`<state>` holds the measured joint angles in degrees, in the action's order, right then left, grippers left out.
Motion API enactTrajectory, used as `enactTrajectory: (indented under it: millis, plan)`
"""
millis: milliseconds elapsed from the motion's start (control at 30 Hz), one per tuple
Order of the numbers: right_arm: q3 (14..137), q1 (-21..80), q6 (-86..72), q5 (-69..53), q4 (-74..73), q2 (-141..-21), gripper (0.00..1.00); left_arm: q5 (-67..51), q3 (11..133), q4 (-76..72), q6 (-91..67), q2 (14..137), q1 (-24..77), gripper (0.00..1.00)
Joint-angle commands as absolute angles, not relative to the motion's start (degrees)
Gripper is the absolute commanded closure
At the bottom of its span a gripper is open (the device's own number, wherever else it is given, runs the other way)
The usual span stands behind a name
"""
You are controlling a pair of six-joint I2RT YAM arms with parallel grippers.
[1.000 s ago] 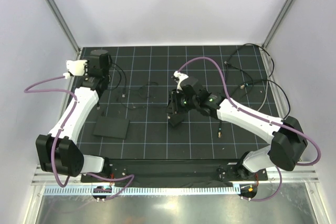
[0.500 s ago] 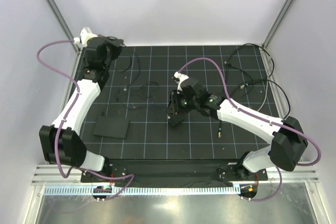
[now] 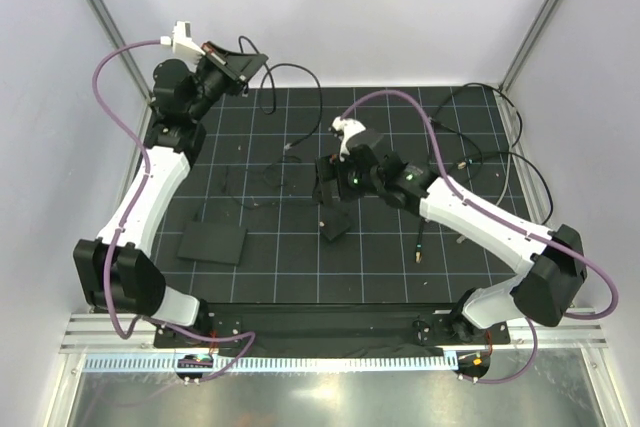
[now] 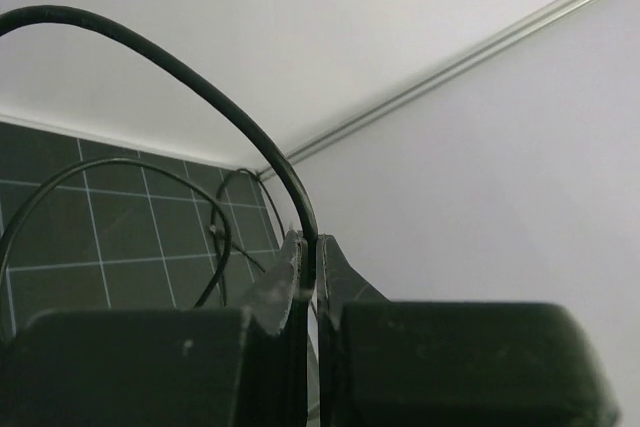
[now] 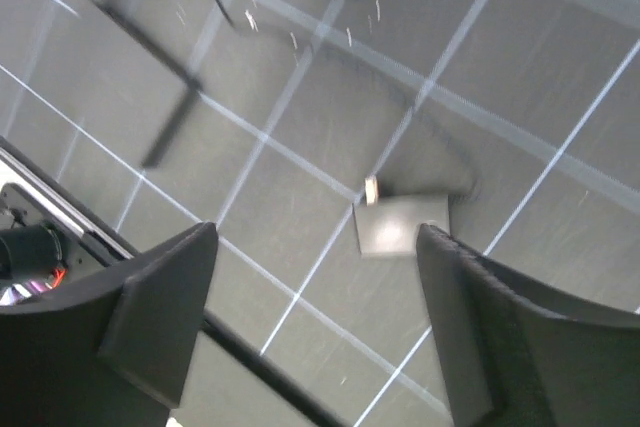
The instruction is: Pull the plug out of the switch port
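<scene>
My left gripper (image 3: 258,57) is raised high over the mat's back left corner, shut on a thin black cable (image 3: 318,97). In the left wrist view the cable (image 4: 200,87) arcs out from between the shut jaws (image 4: 310,247). It loops down to a light-tipped plug (image 3: 290,148) hanging free over the mat. The flat black box (image 3: 212,243) lies far off at the front left; its switch port cannot be made out. My right gripper (image 3: 333,192) is open above a small black block (image 3: 335,227). That block (image 5: 400,222) lies on the mat just inside the right finger (image 5: 470,307).
More black cables (image 3: 480,152) trail over the mat's right back part, and a thin loose wire (image 3: 270,182) lies mid-mat. A small connector (image 3: 418,255) sits near the front right. Metal frame posts (image 3: 105,22) and white walls close in the sides.
The left arm rose and swung right, lifting the cable and its plug off the mat. The right gripper opened and drew back from the small block.
</scene>
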<state>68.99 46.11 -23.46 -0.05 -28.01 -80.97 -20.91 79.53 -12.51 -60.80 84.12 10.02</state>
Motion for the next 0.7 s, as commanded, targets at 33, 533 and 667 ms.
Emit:
enactTrajectory:
  millis: [33, 533, 667]
  plan:
    - [77.25, 45.18, -14.43, -3.49, -27.43, -79.19, 0.07, -21.72, 78.06, -6.69, -62.57, 77.97, 11.42, 1.0]
    - [98.62, 49.66, -16.43, -4.22, -21.8, -96.24, 0.47, -8.97, 69.0, 4.29, -70.93, 65.66, 19.16, 1.0]
    - [94.32, 49.75, -19.15, -4.66, -17.86, -94.31, 0.92, -9.05, 69.52, 5.89, -69.35, 64.78, 19.16, 1.0]
